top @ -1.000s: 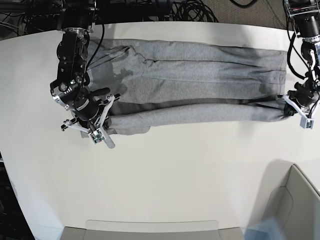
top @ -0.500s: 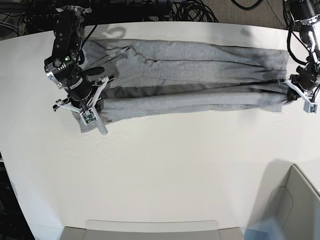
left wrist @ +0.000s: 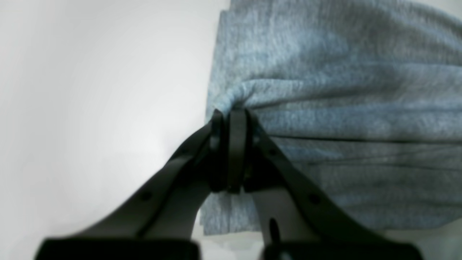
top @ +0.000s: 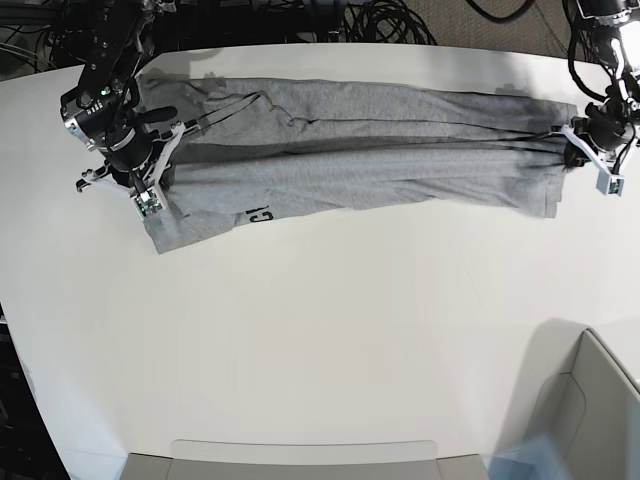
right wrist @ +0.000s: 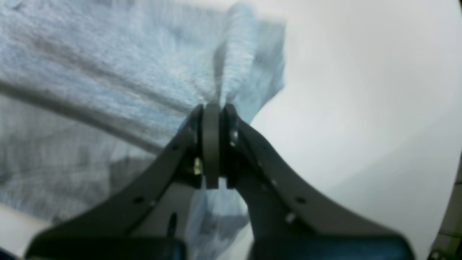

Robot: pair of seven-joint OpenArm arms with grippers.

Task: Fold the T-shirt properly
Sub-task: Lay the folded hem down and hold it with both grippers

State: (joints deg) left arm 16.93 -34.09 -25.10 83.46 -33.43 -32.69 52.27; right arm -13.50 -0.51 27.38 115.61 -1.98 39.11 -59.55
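Left gripper [left wrist: 231, 151]: black jaws clamped tight on a bunched edge of the heather-grey cotton T-shirt [top: 360, 160], at its right end in the base view.
Right gripper [right wrist: 211, 144]: jaws pinched together on a gathered fold of the same cloth, at the opposite end.
T-shirt: stretched lengthwise between both grippers along the far side of the white table [top: 330, 340]; black lettering [top: 258, 216] shows on a lower fold.
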